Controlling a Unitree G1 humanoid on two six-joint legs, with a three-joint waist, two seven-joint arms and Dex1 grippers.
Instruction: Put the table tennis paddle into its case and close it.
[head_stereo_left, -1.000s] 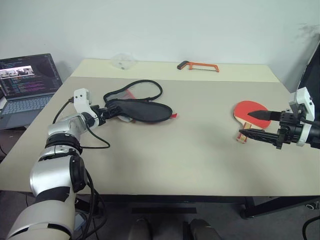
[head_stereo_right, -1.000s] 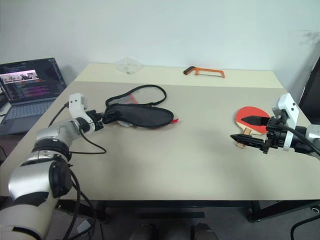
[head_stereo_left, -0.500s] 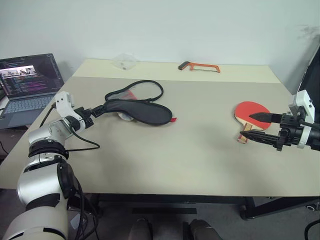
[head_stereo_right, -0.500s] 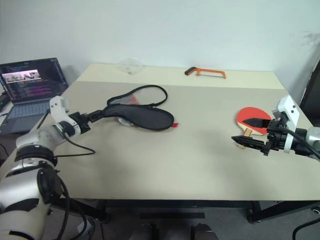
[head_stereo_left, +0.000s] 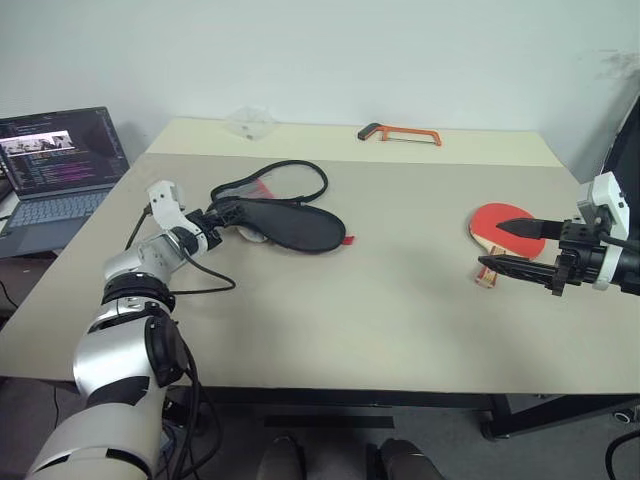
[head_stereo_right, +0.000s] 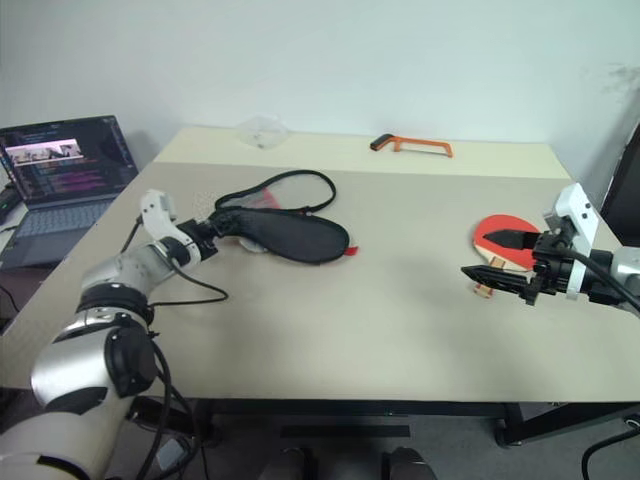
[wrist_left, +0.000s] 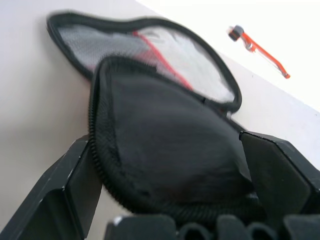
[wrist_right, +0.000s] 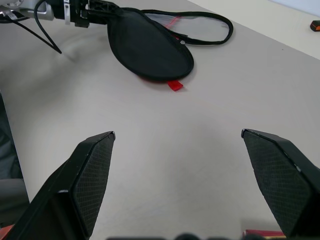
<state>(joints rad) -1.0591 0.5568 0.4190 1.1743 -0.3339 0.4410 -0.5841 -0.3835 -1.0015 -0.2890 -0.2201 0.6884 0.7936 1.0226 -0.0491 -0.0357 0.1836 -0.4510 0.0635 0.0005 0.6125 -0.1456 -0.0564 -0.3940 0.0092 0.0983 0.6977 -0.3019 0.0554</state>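
The case (head_stereo_left: 290, 224) lies left of the table's middle, black face up. Its unzipped flap (head_stereo_left: 287, 180) forms a loop behind it, showing mesh and red inside (wrist_left: 150, 50). My left gripper (head_stereo_left: 225, 213) is open, and its fingers (wrist_left: 65, 195) straddle the case's narrow end. The table tennis paddle (head_stereo_left: 497, 218) lies at the right, red blade up, with its wooden handle (head_stereo_left: 486, 276) towards the front. My right gripper (head_stereo_left: 490, 245) hangs open over the paddle, pointing left, with nothing between its fingers (wrist_right: 92, 175).
An orange-framed hacksaw (head_stereo_left: 398, 131) and a clear plastic piece (head_stereo_left: 247, 120) lie at the table's far edge. An open laptop (head_stereo_left: 60, 160) stands on a side surface to the left. My left arm's cable (head_stereo_left: 200, 287) trails on the table.
My left gripper drew back to the left half a second ago and has come forward again to the case's narrow end. The case, paddle and right gripper have kept still.
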